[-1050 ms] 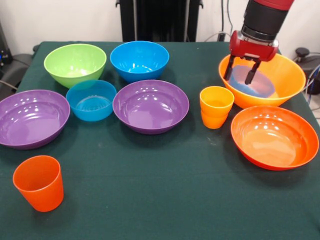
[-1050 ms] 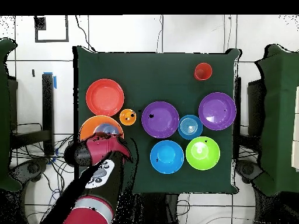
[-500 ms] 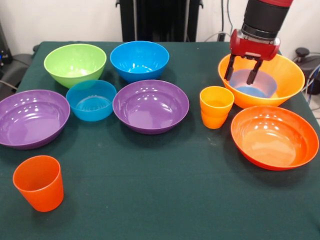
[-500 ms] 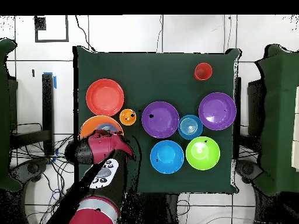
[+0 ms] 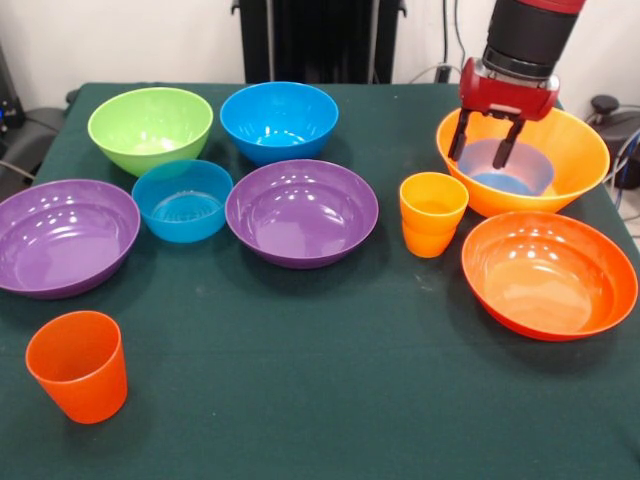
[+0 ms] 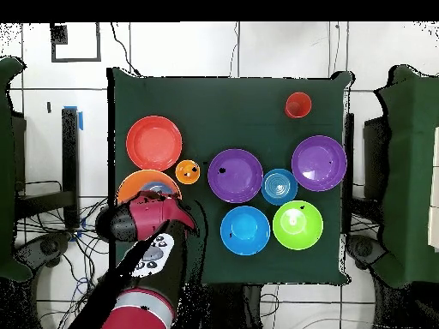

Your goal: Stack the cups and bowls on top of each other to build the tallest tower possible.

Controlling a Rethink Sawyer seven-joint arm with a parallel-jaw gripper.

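My gripper (image 5: 481,150) hangs open over the large yellow-orange bowl (image 5: 570,150) at the right rear. One small translucent blue bowl (image 5: 520,170) lies inside that bowl, and my fingers (image 5: 457,140) stand over its left rim, apart from it. The yellow-orange cup (image 5: 432,213) and the wide red-orange bowl (image 5: 548,274) sit in front. Two purple bowls (image 5: 302,211) (image 5: 62,235), a second small blue bowl (image 5: 183,199), the lime green bowl (image 5: 150,127) and the medium blue bowl (image 5: 279,120) stand to the left. The red-orange cup (image 5: 78,365) is upright at the front left.
Overhead, the arm (image 6: 141,257) covers part of the yellow-orange bowl (image 6: 129,182) near the table's edge. All the bowls but the small blue one inside it stand singly on the green cloth (image 5: 330,400), with open cloth along the front.
The gripper has risen slightly above the small blue bowl, which now rests lower and level in the yellow-orange bowl. Nothing else has moved.
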